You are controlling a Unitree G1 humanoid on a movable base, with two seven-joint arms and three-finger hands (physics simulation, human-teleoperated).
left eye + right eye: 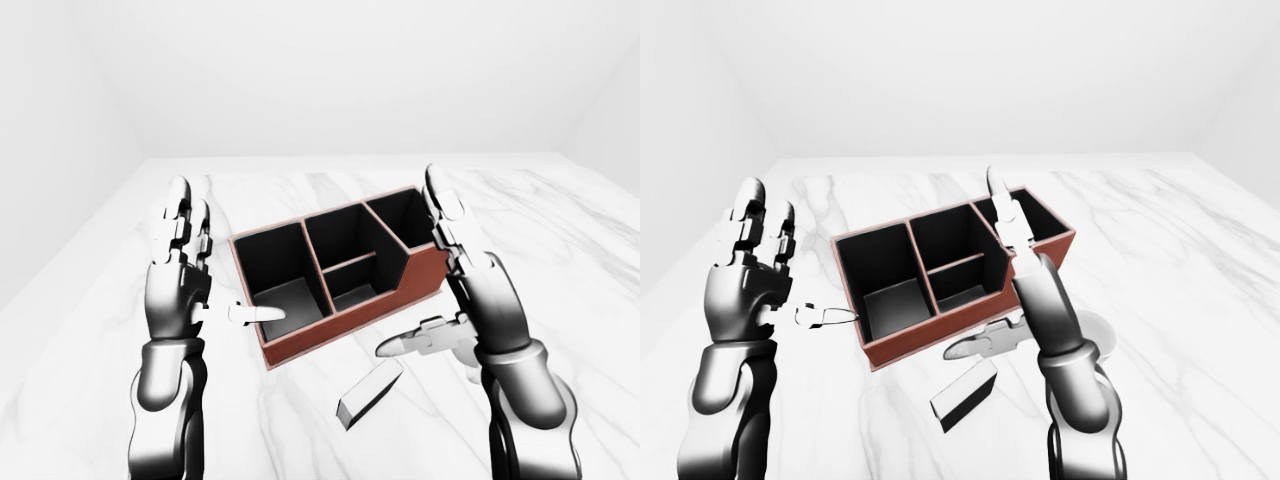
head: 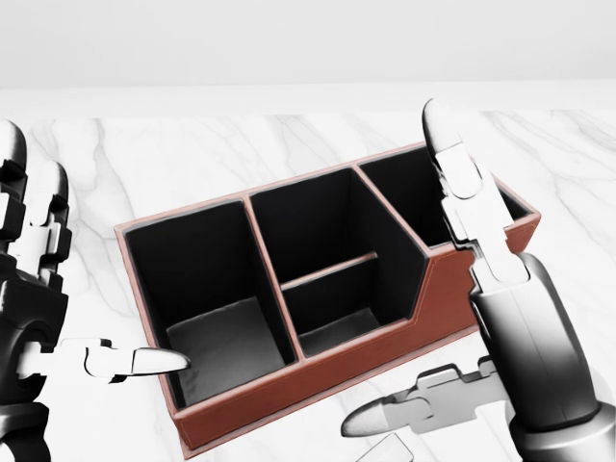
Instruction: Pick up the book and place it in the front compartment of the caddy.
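Open hands [image 1: 190, 265] flanking caddy [image 1: 335, 275]

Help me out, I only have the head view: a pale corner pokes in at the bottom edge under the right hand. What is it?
Observer: The book, a flat grey slab with a dark edge, lying on the white marble table.
Operator: Is a hand holding it?
Observer: No. The right hand is open above it, apart from it.
Operator: Anything else hidden?
Observer: A pale round object shows behind the right arm, beside the reddish-brown caddy with black compartments.
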